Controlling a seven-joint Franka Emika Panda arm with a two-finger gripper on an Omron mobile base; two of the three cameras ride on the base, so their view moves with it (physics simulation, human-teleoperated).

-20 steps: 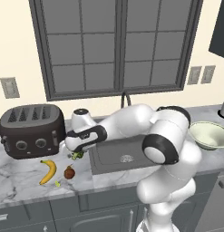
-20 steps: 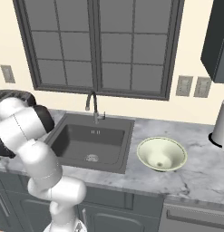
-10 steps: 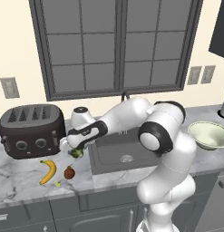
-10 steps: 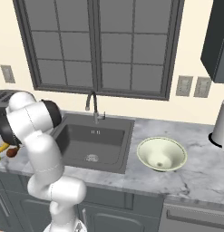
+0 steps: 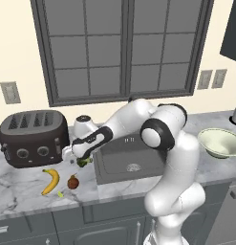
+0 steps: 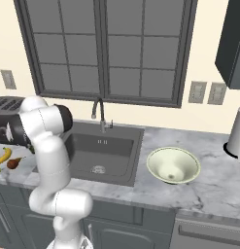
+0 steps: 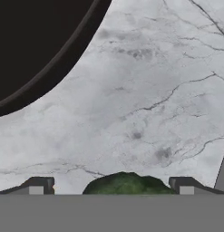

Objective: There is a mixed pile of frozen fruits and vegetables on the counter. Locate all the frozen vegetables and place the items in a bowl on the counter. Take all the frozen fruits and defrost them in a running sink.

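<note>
The marble counter (image 5: 24,184) runs from the black toaster (image 5: 31,139) at the left, past the dark sink (image 5: 126,160), to the pale green bowl (image 6: 172,165) resting well apart on the right side. That distance matters: the carry has to cross the whole basin, so the hold on the vegetable must be firm before any lift.

The white arm (image 5: 138,119) reaches left over the sink's edge, and the gripper (image 5: 80,157) hangs low beside the toaster with the broccoli floret (image 5: 83,161) right at its tip. In the hand view the green crown (image 7: 127,185) sits between the two fingers (image 7: 38,186), which stand wide open on either side and do not touch it; whether the floret rests on the marble or is slightly off it cannot be told.

A good next move would be to centre the fingers, drop a little and squeeze on the crown's widest part, not the stem.

The banana (image 5: 50,181), the brown fruit (image 5: 73,182) and the tiny yellow-green sliver (image 5: 60,194) lie nearer the counter's front edge, untouched.
</note>
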